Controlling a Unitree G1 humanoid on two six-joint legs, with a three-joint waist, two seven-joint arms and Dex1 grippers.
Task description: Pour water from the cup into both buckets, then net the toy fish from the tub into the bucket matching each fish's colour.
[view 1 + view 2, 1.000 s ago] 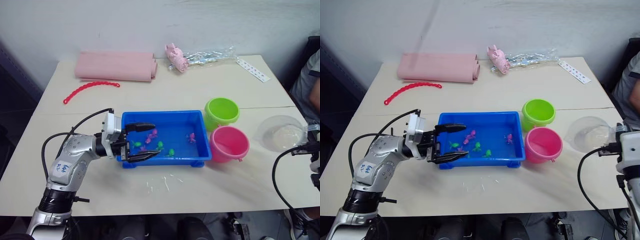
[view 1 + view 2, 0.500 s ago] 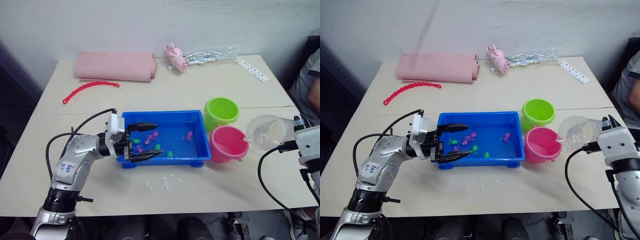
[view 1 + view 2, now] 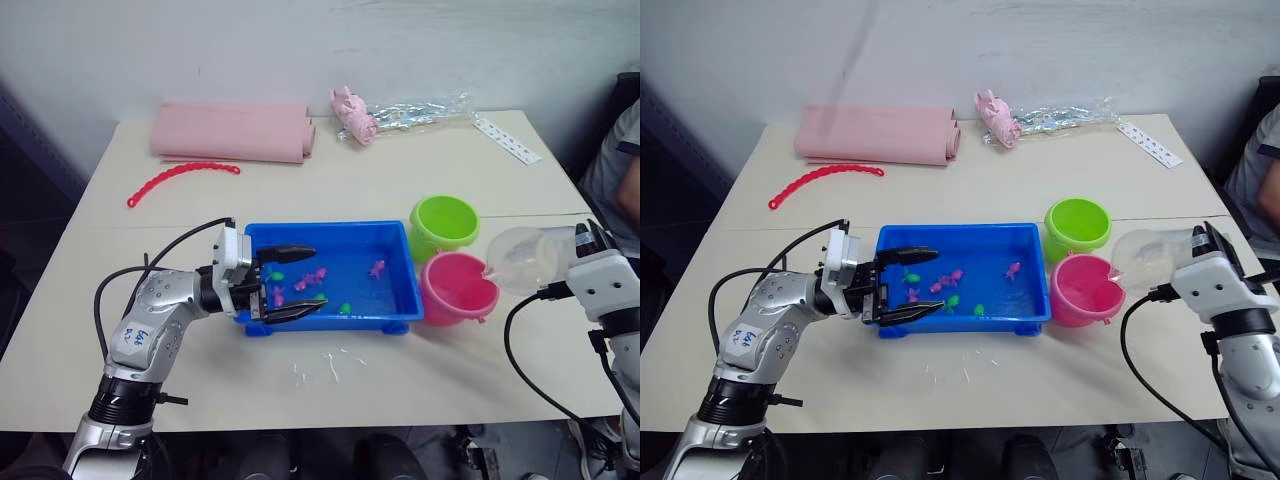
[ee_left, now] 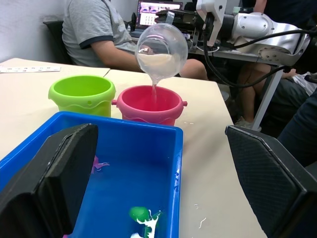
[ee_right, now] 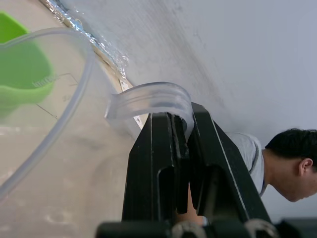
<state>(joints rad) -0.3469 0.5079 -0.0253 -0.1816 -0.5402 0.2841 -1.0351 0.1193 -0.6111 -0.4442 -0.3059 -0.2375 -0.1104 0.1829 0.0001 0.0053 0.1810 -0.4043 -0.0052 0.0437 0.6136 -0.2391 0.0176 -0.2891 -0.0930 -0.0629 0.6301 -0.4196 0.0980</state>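
Observation:
The clear cup (image 3: 525,258) is tilted with its spout over the pink bucket (image 3: 458,285). A thin stream of water (image 4: 154,88) runs from it into that bucket. My right gripper (image 5: 182,124) is shut on the cup's handle. The lime green bucket (image 3: 443,222) stands just behind the pink one. Both are to the right of the blue tub (image 3: 330,229). Several toy fish float in the tub, among them a pink one (image 3: 378,267) and a green one (image 3: 343,308). My left gripper (image 3: 316,277) is open over the tub's left end, holding nothing.
A rolled pink cloth (image 3: 230,130) and a red chain (image 3: 180,178) lie at the back left. A pink pig toy (image 3: 352,112), a clear plastic bag (image 3: 420,108) and a white strip (image 3: 505,140) are at the back right. A person (image 3: 620,170) sits off the table's right edge. Water drops (image 3: 320,368) lie in front of the tub.
My right arm has carried the cup leftward and tipped it over the pink bucket. The left gripper has stayed open at the tub's left end. The fish have drifted a little.

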